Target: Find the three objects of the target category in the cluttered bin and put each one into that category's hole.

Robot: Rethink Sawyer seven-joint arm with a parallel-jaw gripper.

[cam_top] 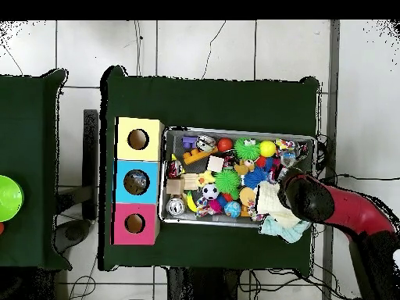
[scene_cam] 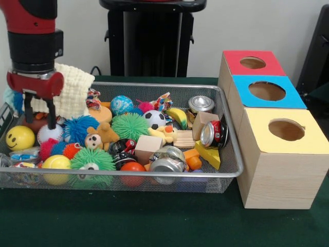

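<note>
Wire-mesh bin (scene_cam: pixel 229 172) of mixed clutter beside three wooden boxes with round holes.

At the front view's upper left, the gripper (scene_cam: pixel 38 110) hangs with black fingers (scene_cam: pixel 51 113) fully spread, empty, over a white ball (scene_cam: pixel 49 134); a waffle-weave cloth (scene_cam: pixel 72 90) drapes behind. Crumpled metal cans (scene_cam: pixel 215 134) lie at the bin's right, nearest the red (scene_cam: pixel 252 63), blue (scene_cam: pixel 267 91) and yellow (scene_cam: pixel 285 129) box tops. Spiky rubber balls (scene_cam: pixel 130 126) fill the centre.

Green table cloth (scene_cam: pixel 154 226), green round object (cam_top: pixel 8 199) on neighbouring table, tiled floor (cam_top: pixel 195 47)
</note>
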